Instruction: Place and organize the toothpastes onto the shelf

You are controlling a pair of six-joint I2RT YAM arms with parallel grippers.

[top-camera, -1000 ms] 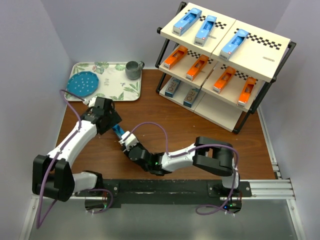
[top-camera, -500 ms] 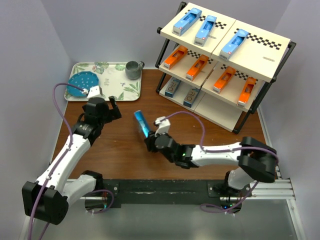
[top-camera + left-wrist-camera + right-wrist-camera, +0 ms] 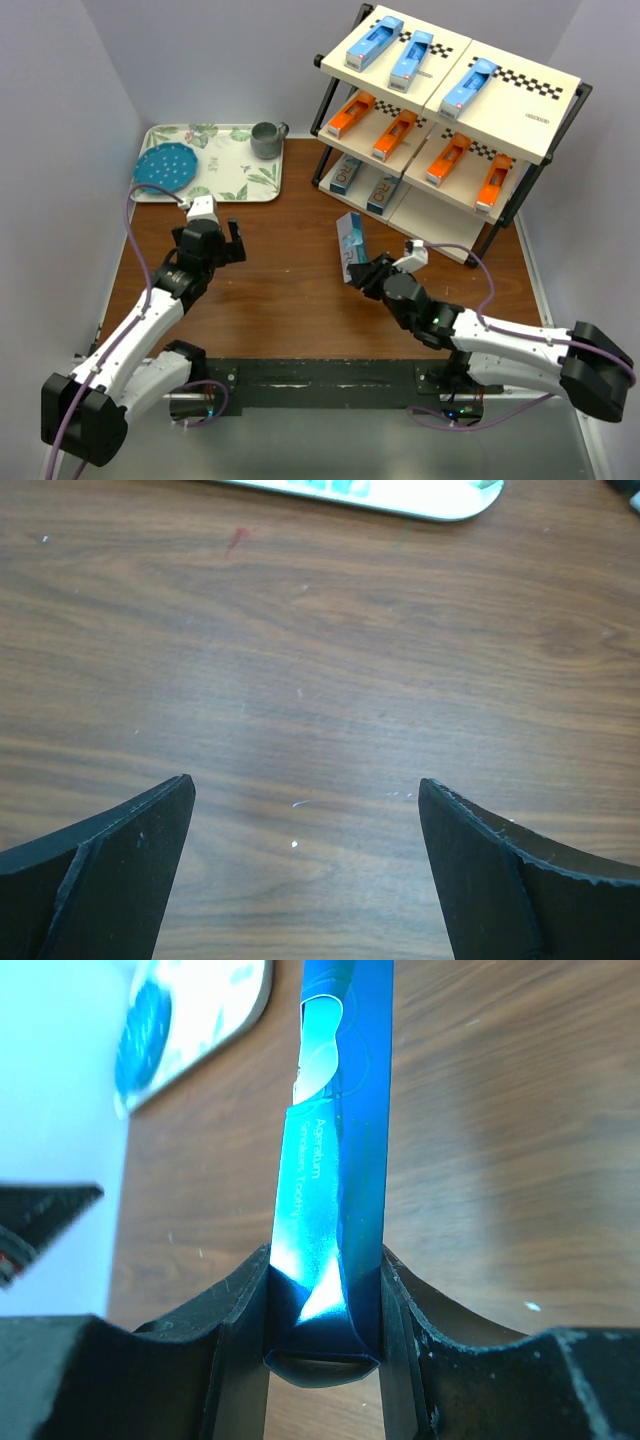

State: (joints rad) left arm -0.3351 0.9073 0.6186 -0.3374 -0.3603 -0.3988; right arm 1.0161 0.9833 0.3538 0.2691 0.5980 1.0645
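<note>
On the table (image 3: 280,300), the shelf (image 3: 520,125) stands rear right, with three toothpaste boxes (image 3: 411,58) on its top tier, four more boxes (image 3: 395,134) on the middle tier and two boxes (image 3: 343,173) on the bottom. A tray (image 3: 225,180) sits rear left, carrying a plate (image 3: 166,167) and a mug (image 3: 266,140). Just before the shelf's left end, the right gripper (image 3: 372,270) clasps a tenth box (image 3: 349,246).

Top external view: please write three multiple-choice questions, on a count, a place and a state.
1. Orange boxes on the middle tier of the shelf? A two; B four; C six.
2. The grey mug stands: A on the shelf's top tier; B on its bottom tier; C on the leaf-patterned tray.
3. The right pincer is: A open, empty; B shut on a toothpaste box; C out of view.
Answers: 1 B, four show there; 2 C, it sits in the tray's far right corner; 3 B, both fingers press the box's sides.
</note>
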